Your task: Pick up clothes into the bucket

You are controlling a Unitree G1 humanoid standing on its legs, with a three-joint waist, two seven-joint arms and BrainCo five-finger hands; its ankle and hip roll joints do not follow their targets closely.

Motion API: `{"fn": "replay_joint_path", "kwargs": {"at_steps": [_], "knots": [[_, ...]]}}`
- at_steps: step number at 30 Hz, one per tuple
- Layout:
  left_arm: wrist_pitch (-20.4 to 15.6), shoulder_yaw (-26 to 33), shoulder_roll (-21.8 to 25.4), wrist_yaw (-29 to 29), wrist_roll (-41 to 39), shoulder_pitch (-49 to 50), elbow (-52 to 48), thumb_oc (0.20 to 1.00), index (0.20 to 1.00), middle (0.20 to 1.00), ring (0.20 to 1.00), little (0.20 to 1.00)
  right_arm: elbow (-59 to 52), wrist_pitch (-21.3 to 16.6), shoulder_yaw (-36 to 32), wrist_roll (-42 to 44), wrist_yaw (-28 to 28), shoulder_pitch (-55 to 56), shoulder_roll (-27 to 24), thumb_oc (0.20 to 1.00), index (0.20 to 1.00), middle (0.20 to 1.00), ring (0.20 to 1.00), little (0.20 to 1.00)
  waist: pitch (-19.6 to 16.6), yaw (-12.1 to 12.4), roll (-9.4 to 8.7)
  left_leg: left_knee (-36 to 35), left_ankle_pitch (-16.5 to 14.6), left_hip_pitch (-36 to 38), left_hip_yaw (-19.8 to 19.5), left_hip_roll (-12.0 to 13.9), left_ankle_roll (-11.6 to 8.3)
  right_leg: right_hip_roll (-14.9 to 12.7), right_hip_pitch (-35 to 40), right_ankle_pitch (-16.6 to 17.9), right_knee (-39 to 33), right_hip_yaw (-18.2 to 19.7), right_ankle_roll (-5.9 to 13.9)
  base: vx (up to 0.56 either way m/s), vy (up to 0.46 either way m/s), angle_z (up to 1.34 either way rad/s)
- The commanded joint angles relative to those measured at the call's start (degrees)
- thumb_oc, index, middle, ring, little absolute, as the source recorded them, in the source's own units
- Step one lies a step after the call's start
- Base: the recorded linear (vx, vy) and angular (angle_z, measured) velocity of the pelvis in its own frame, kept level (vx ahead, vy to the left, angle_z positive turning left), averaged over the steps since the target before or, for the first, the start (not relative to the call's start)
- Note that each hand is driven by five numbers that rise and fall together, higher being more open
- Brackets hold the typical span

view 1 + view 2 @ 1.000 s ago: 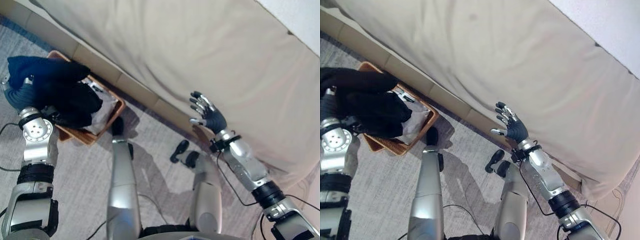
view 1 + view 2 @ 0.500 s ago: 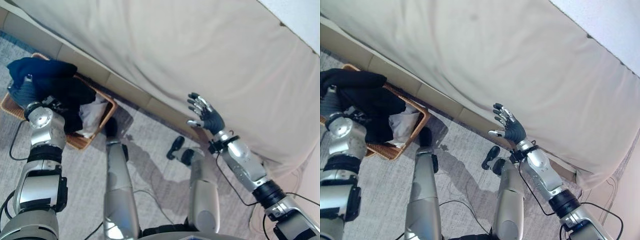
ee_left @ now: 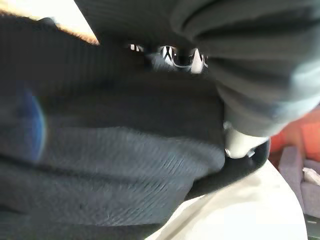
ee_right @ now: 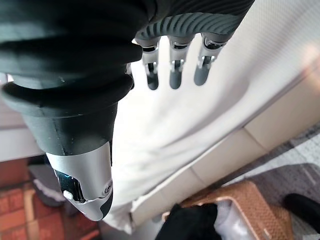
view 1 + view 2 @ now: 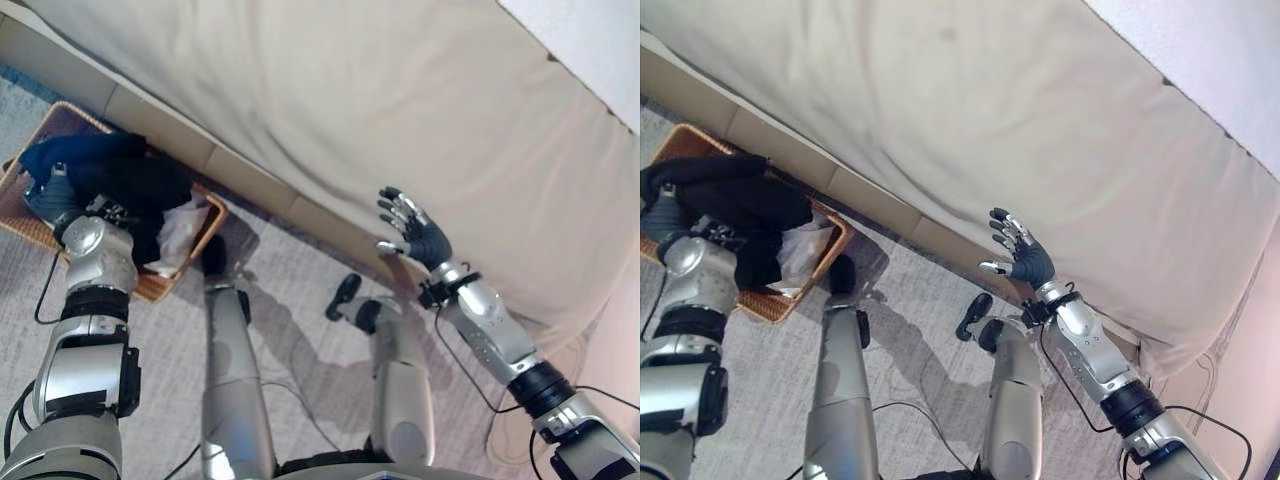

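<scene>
The dark garment (image 5: 120,185) drapes over the wicker basket (image 5: 40,225), not fully in. The left hand (image 5: 45,195) is buried in it, grip unreadable. The right hand (image 5: 412,232) hangs open by the bed (image 5: 400,110).

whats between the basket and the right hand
In the left eye view, grey carpet and the bed's pale base lie between the wicker basket and the open right hand.

Under me is a grey carpeted floor (image 5: 300,300). On it sits a woven basket (image 5: 40,225), just beside the base of the bed (image 5: 250,180), holding dark clothes (image 5: 130,185) and a pale garment (image 5: 180,225). The bed's beige sheet (image 5: 400,100) lies across its mattress and hangs over the edge.
</scene>
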Motion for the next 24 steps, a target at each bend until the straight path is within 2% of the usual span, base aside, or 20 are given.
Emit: {"fn": "replay_joint_path", "kwargs": {"at_steps": [1, 5, 8, 9, 10, 11, 14, 15, 16, 18, 21, 22, 24], "knots": [[-1.3, 2.2, 4.7, 1.7, 4.3, -0.2, 0.8, 1.0, 1.0, 1.0, 1.0, 1.0, -3.9, -2.8, -1.5, 1.5, 0.3, 1.4, -0.9, 1.0, 1.0, 1.0, 1.0, 1.0, -0.5, 2.6, -2.68, 2.2, -4.6, 2.5, 3.7, -0.7, 3.69, 0.5, 3.3, 5.7, -4.5, 4.2, 4.31, 0.0, 0.0, 0.0], [-1.0, 3.0, 5.7, 3.2, 6.0, 0.5, 1.1, 1.0, 1.0, 1.0, 1.0, 1.0, -3.5, -2.9, -1.5, 1.5, 0.4, 1.7, -0.9, 1.0, 1.0, 1.0, 1.0, 1.0, -0.7, 3.0, -2.96, 1.7, -4.3, 2.9, 3.5, -0.7, 3.64, 0.7, 4.1, 5.8, -5.0, 3.8, 4.33, 0.0, 0.0, 0.0], [-1.8, 4.3, 6.0, 4.7, 5.9, 1.2, 0.1, 1.0, 1.0, 1.0, 1.0, 1.0, -3.4, -2.9, -1.2, 1.8, 0.6, 2.1, -0.9, 1.0, 1.0, 1.0, 1.0, 1.0, -1.1, 3.3, -3.24, 1.3, -4.3, 3.5, 3.3, -0.6, 3.6, 0.9, 4.7, 5.9, -5.4, 3.5, 4.33, 0.01, -0.005, 0.03], [-3.6, 5.7, 5.4, 5.3, 3.6, 1.8, -1.8, 1.0, 1.0, 1.0, 1.0, 1.0, -3.3, -2.8, -1.4, 1.6, 0.6, 2.5, -0.7, 1.0, 1.0, 1.0, 1.0, 1.0, -1.2, 3.7, -3.31, 1.1, -4.4, 3.9, 3.3, -0.7, 3.62, 1.1, 5.1, 6.0, -5.6, 3.4, 4.39, 0.0, 0.0, 0.0], [-3.7, 5.8, 5.3, 5.4, 3.6, 2.1, -2.0, 1.0, 1.0, 1.0, 1.0, 1.0, -3.3, -2.8, -1.3, 1.6, 0.6, 2.5, -0.8, 1.0, 1.0, 1.0, 1.0, 1.0, -1.2, 3.6, -3.26, 1.1, -4.4, 4.0, 3.3, -0.7, 3.62, 1.1, 5.2, 6.0, -5.7, 3.4, 4.39, 0.0, 0.0, 0.0], [-6.7, 7.5, 3.7, 5.1, -0.8, 3.0, -5.2, 1.0, 1.0, 1.0, 1.0, 1.0, -3.2, -2.6, -1.5, 1.5, 0.2, 2.9, -0.4, 1.0, 1.0, 1.0, 1.0, 1.0, -1.3, 4.0, -3.18, 0.8, -4.4, 4.5, 3.1, -0.8, 3.68, 1.0, 5.7, 6.0, -5.8, 3.3, 4.47, 0.0, 0.0, 0.0], [-11.0, 8.3, -0.2, 4.6, -2.7, 6.2, -14.7, 1.0, 1.0, 1.0, 1.0, 1.0, -3.0, -2.5, -2.5, 0.9, -0.6, 3.5, 0.3, 1.0, 1.0, 1.0, 1.0, 1.0, -1.3, 4.6, -2.95, 0.2, -4.4, 5.5, 3.1, -1.1, 3.77, 1.0, 6.6, 6.0, -6.2, 3.0, 4.45, 0.0, 0.002, 0.01], [-11.1, 8.4, -0.6, 4.8, -2.6, 6.7, -15.3, 1.0, 1.0, 1.0, 1.0, 1.0, -3.0, -2.5, -2.5, 0.8, -0.7, 3.6, 0.2, 1.0, 1.0, 1.0, 1.0, 1.0, -1.3, 4.6, -2.84, 0.1, -4.4, 5.7, 3.1, -1.1, 3.77, 1.0, 6.8, 6.1, -6.2, 2.9, 4.45, 0.0, 0.0, 0.0], [-13.4, 9.1, -4.7, 5.1, -1.3, 10.6, -23.6, 1.0, 1.0, 1.0, 1.0, 1.0, -2.8, -2.3, -3.6, 0.2, -1.2, 4.3, 0.9, 1.0, 1.0, 1.0, 1.0, 1.0, -1.1, 5.2, -2.74, -0.4, -4.4, 6.6, 3.2, -1.3, 3.8, 0.9, 7.8, 6.2, -6.7, 2.7, 4.39, -0.01, 0.012, 0.07], [-14.0, 7.9, -9.2, 5.2, 3.8, 15.6, -32.0, 1.0, 1.0, 1.0, 1.0, 1.0, -2.6, -2.6, -5.5, -0.6, -1.9, 5.0, 1.8, 1.0, 1.0, 1.0, 1.0, 1.0, -0.9, 5.7, -2.49, -1.3, -4.1, 7.8, 3.4, -1.6, 3.87, 0.9, 8.9, 6.5, -7.2, 2.4, 4.43, -0.01, 0.016, 0.08], [-14.4, 6.7, -12.2, 4.7, 7.9, 19.4, -35.9, 1.0, 1.0, 1.0, 1.0, 1.0, -1.5, -2.6, -7.3, -1.1, -2.5, 5.2, 2.4, 1.0, 1.0, 1.0, 1.0, 1.0, -1.0, 6.2, -2.36, -2.4, -3.8, 9.6, 3.8, -1.6, 3.93, 1.0, 10.4, 6.7, -8.1, 2.3, 4.43, 0.0, 0.012, 0.01], [-14.1, 5.1, -14.1, 1.2, 8.5, 22.0, -37.2, 1.0, 1.0, 1.0, 1.0, 1.0, -0.4, -2.9, -8.8, -1.5, -2.9, 5.2, 3.1, 1.0, 1.0, 1.0, 1.0, 1.0, -1.5, 6.6, -2.2, -3.9, -3.4, 11.8, 4.3, -1.4, 3.93, 1.0, 12.4, 7.4, -9.8, 2.3, 4.43, 0.0, 0.03, 0.04], [-14.5, 3.0, -14.6, -1.1, 10.1, 22.9, -37.7, 1.0, 1.0, 1.0, 1.0, 1.0, 0.5, -3.1, -9.2, -1.8, -3.0, 5.1, 3.7, 1.0, 1.0, 1.0, 1.0, 1.0, -1.7, 7.0, -2.11, -5.5, -3.0, 14.5, 4.8, -1.1, 3.92, 1.2, 14.9, 8.2, -11.6, 2.3, 4.55, 0.01, 0.037, -0.03]]}}
